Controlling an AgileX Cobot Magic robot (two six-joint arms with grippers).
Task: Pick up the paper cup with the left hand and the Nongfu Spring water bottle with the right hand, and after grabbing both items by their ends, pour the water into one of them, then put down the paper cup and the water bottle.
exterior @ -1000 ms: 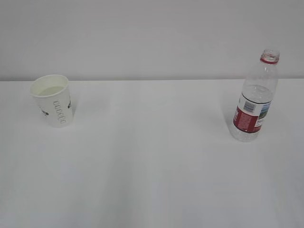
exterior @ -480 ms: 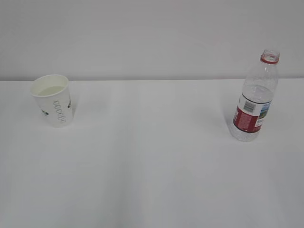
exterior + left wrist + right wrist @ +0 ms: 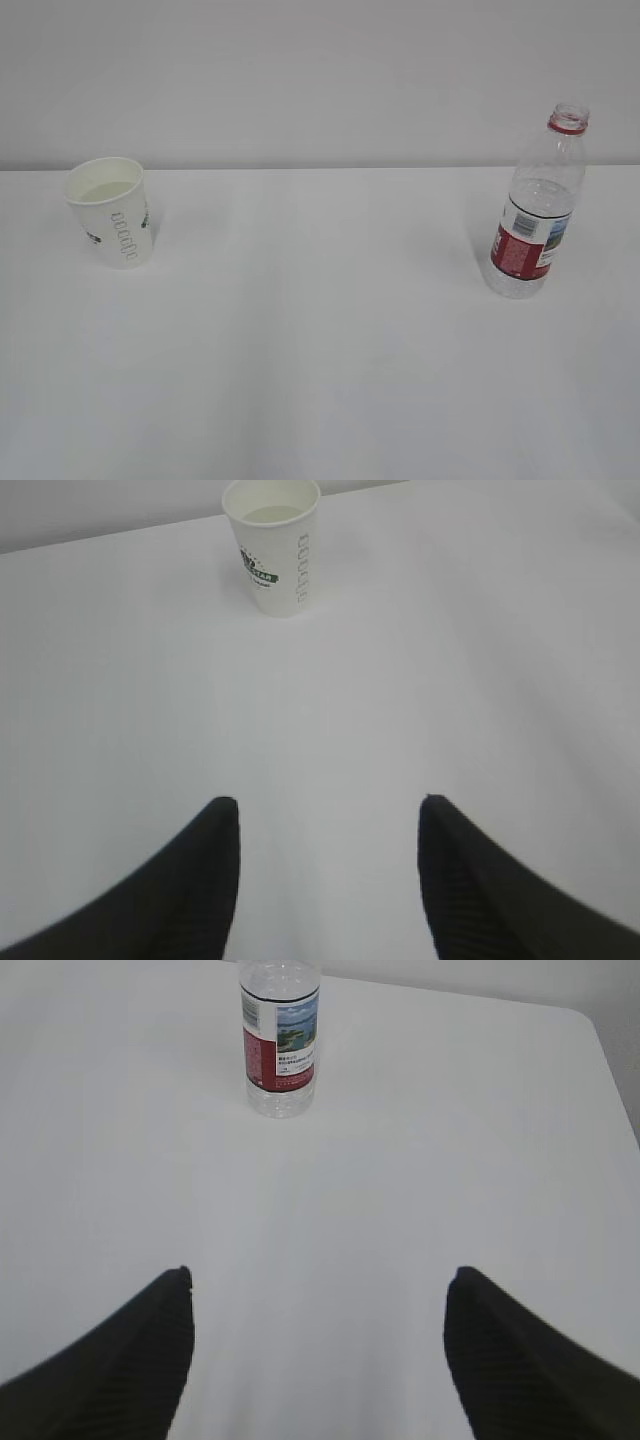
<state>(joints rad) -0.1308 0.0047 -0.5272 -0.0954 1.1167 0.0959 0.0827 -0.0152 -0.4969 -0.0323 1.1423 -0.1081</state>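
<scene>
Found both pairs of jaws open and gripping nothing. On the left hand (image 3: 328,802), noted a clear gap between the black fingers with only bare table (image 3: 320,380) between them; on the right hand (image 3: 320,1272), noted a visibly wider gap, likewise empty.

Checked the exterior view against a second ago: no shift in the paper cup (image 3: 108,212), none in the Nongfu Spring water bottle (image 3: 533,215), and neither arm in that view then or now. Judged accordingly that nothing is being carried, lifted or poured at present. Cannot tell from this alone whether pickup is about to begin or put-down is already done.

Left to right across the table:
- Located the paper cup at about 9 o'clock of the exterior view, near the far edge. From the left wrist, placed it (image 3: 272,548) at 12 o'clock, a touch toward 11, well apart from the fingertips. Recorded it upright, long axis vertical, mouth up, narrow base down, green logo facing the wrist camera. Observed a pale level surface inside; cannot confirm liquid.
- Located the bottle at about 3 o'clock, well apart from the cup. From the right wrist, placed it (image 3: 281,1045) at 12 o'clock, slightly toward 11, well clear of the fingertips. Recorded it upright, long axis vertical, uncapped neck up, red-and-white label toward the wrist camera.
</scene>
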